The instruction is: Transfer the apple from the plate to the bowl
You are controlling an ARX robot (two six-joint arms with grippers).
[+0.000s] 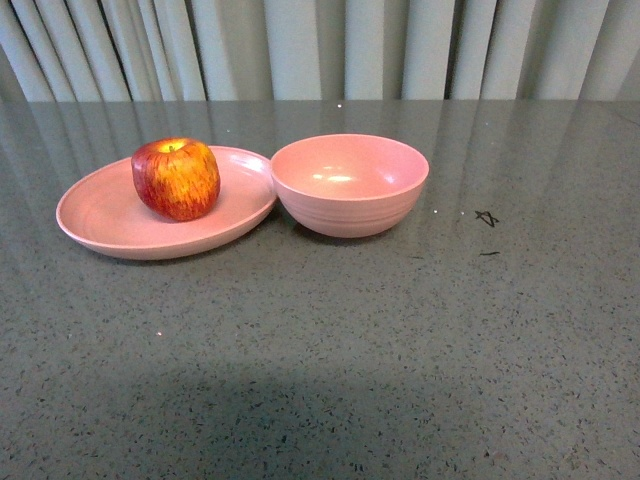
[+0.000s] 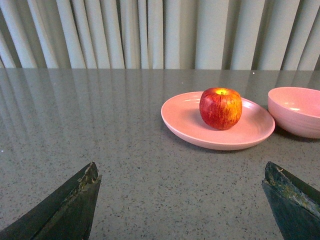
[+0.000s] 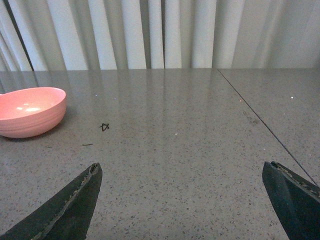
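A red apple (image 1: 176, 178) with yellow streaks sits upright on the shallow pink plate (image 1: 95, 225) at the left of the table. The deep pink bowl (image 1: 349, 184) stands empty just right of the plate, touching or nearly touching its rim. Neither arm shows in the front view. In the left wrist view my left gripper (image 2: 180, 172) is open and empty, well short of the plate (image 2: 185, 117), the apple (image 2: 220, 108) and the bowl (image 2: 296, 111). In the right wrist view my right gripper (image 3: 180, 172) is open and empty over bare table, with the bowl (image 3: 29, 111) off to one side.
The table is grey speckled stone (image 1: 330, 360). A small black scribble mark (image 1: 486, 217) and a short dark line lie right of the bowl. A seam (image 3: 260, 120) runs across the tabletop in the right wrist view. Pale pleated curtains (image 1: 320, 45) hang behind the table.
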